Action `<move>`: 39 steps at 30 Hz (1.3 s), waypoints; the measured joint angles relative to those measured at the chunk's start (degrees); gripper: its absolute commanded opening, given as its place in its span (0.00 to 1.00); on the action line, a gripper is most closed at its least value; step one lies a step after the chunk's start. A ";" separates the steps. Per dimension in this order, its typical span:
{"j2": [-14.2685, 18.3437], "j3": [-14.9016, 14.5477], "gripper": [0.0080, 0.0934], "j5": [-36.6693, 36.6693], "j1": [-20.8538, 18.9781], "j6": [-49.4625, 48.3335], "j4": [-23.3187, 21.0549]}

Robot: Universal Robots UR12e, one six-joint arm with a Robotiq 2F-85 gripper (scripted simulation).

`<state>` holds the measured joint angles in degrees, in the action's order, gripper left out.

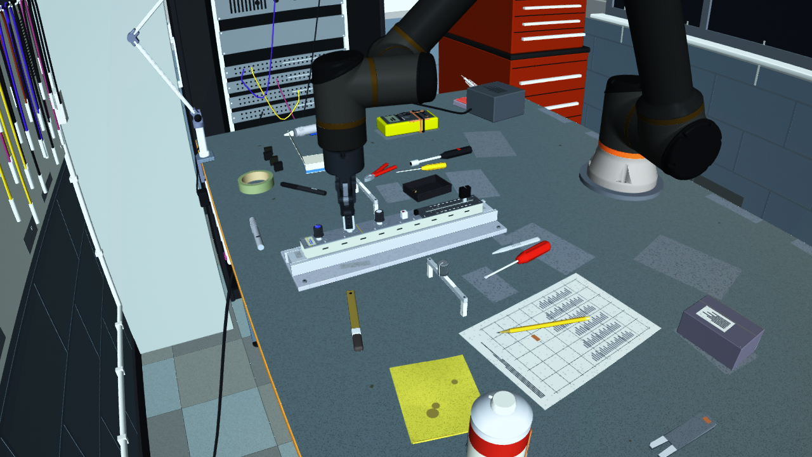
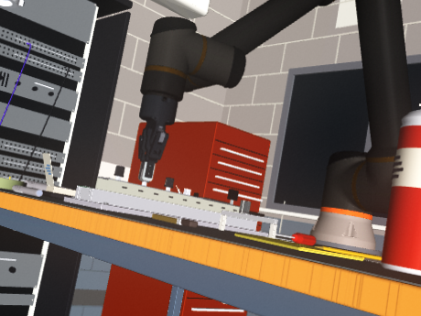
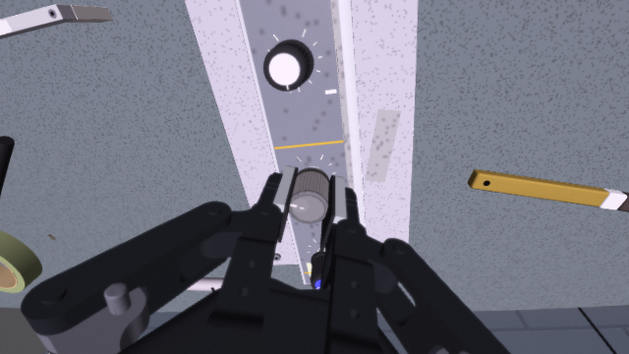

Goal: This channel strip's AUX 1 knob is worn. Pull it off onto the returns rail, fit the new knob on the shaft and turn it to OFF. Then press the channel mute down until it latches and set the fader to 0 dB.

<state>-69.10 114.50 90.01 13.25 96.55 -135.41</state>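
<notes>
The worn grey AUX 1 knob (image 3: 308, 195) sits on the channel strip (image 1: 392, 230), between a blue-capped knob (image 1: 318, 230) toward the strip's left end and a black knob with a white cap (image 3: 288, 66) further along. A mute button (image 1: 404, 214) and the fader slot with its black cap (image 1: 464, 191) lie toward the right end. A small grey knob (image 1: 443, 265) rests on a white rail (image 1: 448, 284) in front of the strip, and a second rail (image 1: 368, 193) stands behind it. My gripper (image 3: 308, 196) stands upright over the strip and is closed around the worn grey knob.
A brass-coloured bar (image 1: 354, 318) lies just in front of the strip, with a red screwdriver (image 1: 522, 257) and a printed sheet (image 1: 559, 335) to the right. Behind are a black tray (image 1: 427, 187), pliers, screwdrivers and tape roll (image 1: 256, 181). The bench's left edge (image 1: 227, 256) is close.
</notes>
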 measured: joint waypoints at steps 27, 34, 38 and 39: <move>0.00 0.00 0.00 0.00 0.00 -12.13 0.00; 0.00 0.00 0.00 0.00 0.00 -19.16 0.00; 0.00 0.00 0.00 0.00 0.00 -23.83 -0.01; 0.00 0.00 0.00 0.00 0.00 -25.07 -0.01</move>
<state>-69.10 114.50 90.01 13.25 71.49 -135.42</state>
